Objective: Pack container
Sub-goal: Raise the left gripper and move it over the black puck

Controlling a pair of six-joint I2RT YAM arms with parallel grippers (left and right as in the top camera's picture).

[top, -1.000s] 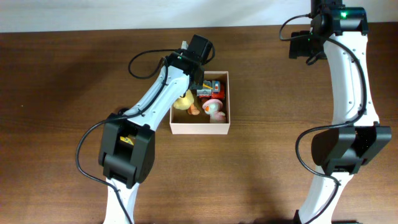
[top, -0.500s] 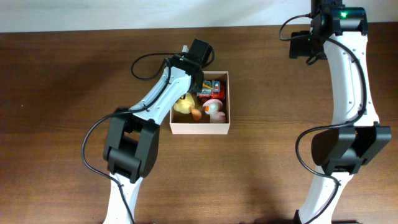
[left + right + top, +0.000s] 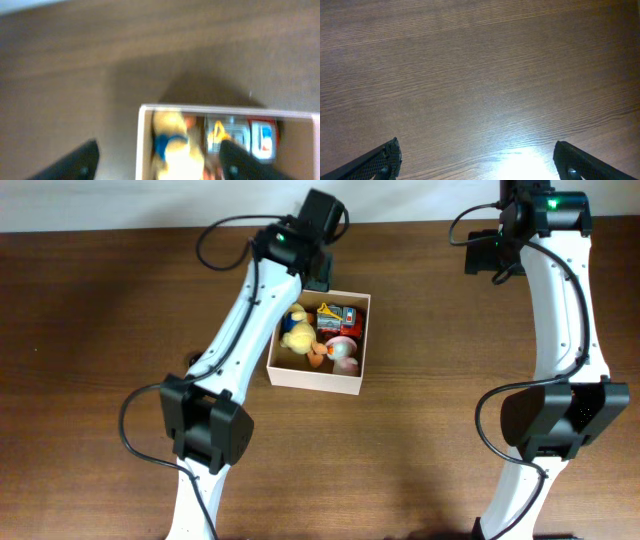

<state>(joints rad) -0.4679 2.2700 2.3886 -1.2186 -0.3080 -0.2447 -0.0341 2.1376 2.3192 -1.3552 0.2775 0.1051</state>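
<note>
From where I stand the container [image 3: 312,381] sits mid-table, a bit askew to the table [image 3: 100,330] edge, w/ toys in it: a yellow plush [image 3: 297,330] on its left side, a red-and-blue toy truck [image 3: 338,317] toward the far right corner, and a pink-and-white toy [image 3: 346,352] nearer the front. I can see just one small dark thing on the wood around it, beside the left arm, so I'd guess packing is about done, or the arm is btw picks. The left gripper [image 3: 159,145] hangs over the box's far wall, fingers spread wide & nothing in them. Its wrist cam is blurred, but the rim and plush show btw the two dark fingers. The right gripper [image 3: 476,150] is well apart at the far right, also wide open and empty, w/ only bare wood under it. To do this bit well, imo, take the left arm straight up before any sideways travel, so neither finger catches the thin wall. The box looks light & would prob slide or twist on a knock. Hold the spread until clear of the rim. If another toy is due, come in over whatever floor shows bare near the front, not on top of the truck, and let go low so it doesn't bounce out.
</note>
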